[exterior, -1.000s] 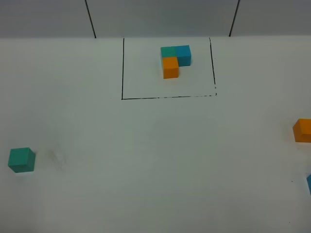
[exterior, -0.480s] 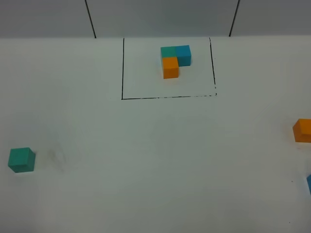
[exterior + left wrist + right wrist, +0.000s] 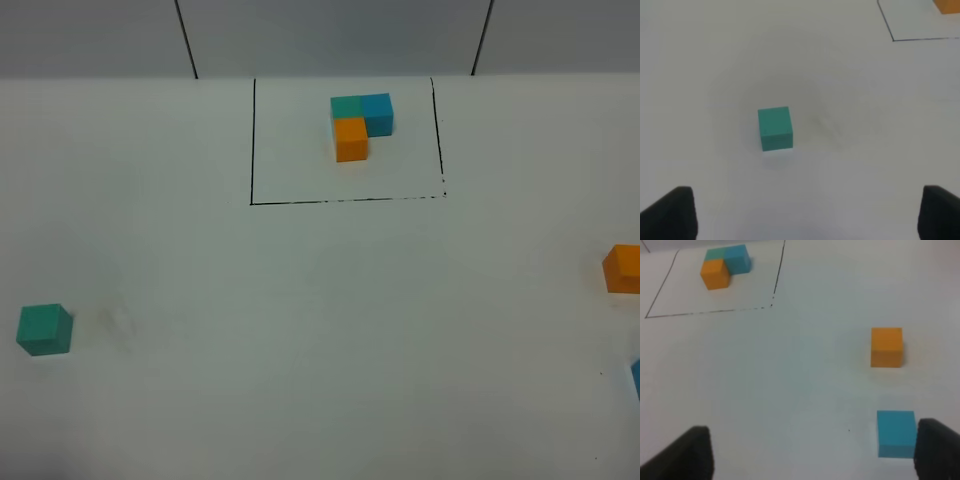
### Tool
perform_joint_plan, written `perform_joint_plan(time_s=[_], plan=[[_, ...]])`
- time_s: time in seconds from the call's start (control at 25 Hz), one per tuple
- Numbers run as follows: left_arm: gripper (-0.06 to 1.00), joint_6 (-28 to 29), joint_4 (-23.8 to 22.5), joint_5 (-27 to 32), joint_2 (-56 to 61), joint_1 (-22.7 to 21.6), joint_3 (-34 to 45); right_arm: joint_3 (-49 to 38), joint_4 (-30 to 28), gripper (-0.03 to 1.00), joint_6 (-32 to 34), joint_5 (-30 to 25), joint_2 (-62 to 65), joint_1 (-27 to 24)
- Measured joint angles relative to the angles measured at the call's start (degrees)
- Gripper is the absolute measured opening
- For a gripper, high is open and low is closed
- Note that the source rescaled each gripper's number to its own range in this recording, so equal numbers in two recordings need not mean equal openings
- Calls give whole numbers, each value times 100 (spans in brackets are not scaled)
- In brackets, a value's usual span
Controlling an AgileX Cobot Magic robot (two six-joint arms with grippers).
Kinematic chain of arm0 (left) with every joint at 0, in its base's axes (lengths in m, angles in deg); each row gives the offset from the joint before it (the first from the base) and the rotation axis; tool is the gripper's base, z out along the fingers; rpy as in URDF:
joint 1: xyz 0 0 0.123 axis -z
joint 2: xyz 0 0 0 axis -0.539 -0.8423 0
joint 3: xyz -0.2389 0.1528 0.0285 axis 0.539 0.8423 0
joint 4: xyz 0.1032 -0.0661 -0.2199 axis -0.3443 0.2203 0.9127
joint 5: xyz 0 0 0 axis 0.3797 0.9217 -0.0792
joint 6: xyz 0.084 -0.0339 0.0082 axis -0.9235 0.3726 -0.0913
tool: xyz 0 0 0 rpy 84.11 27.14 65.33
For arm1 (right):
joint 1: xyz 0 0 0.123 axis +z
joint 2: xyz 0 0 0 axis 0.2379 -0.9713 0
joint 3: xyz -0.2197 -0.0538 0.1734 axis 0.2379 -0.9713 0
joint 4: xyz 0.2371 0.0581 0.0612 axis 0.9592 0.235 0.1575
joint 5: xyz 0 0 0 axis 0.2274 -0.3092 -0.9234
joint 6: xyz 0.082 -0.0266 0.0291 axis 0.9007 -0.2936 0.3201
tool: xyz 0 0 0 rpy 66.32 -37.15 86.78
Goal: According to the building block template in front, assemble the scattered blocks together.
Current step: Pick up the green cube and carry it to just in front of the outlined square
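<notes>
The high camera looks steeply down on the desk (image 3: 300, 350), facing its far edge. The left wrist camera looks at a slant from a distance at the teal cube (image 3: 775, 128) by the left edge. The right wrist camera, by the right edge, shares the template (image 3: 725, 265) with the high view.

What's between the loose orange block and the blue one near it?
Nothing, just bare table between orange block and blue block, seen in the right wrist view.

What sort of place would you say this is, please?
Most likely a robotics lab test bench: a plain white tabletop, a thin black rectangle drawn around the building block template, and loose plain blocks, a teal-green cube, an orange cube and a blue cube.
</notes>
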Motion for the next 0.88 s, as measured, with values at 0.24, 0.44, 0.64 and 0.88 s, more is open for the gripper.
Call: perform_joint_plan(time_s=[0.24, 0.44, 0.64, 0.88], plan=[[94, 166, -397, -13, -2445, 0, -748, 0, 0, 64, 0, 0, 0, 0], [94, 198, -508, -32, -4677, 0, -1303, 0, 0, 64, 0, 0, 0, 0], [94, 54, -624, -70, -6221, 0, -1596, 0, 0, 64, 0, 0, 0, 0], [94, 157, -995, -277, -6965, -193, -1596, 0, 0, 64, 0, 0, 0, 0]])
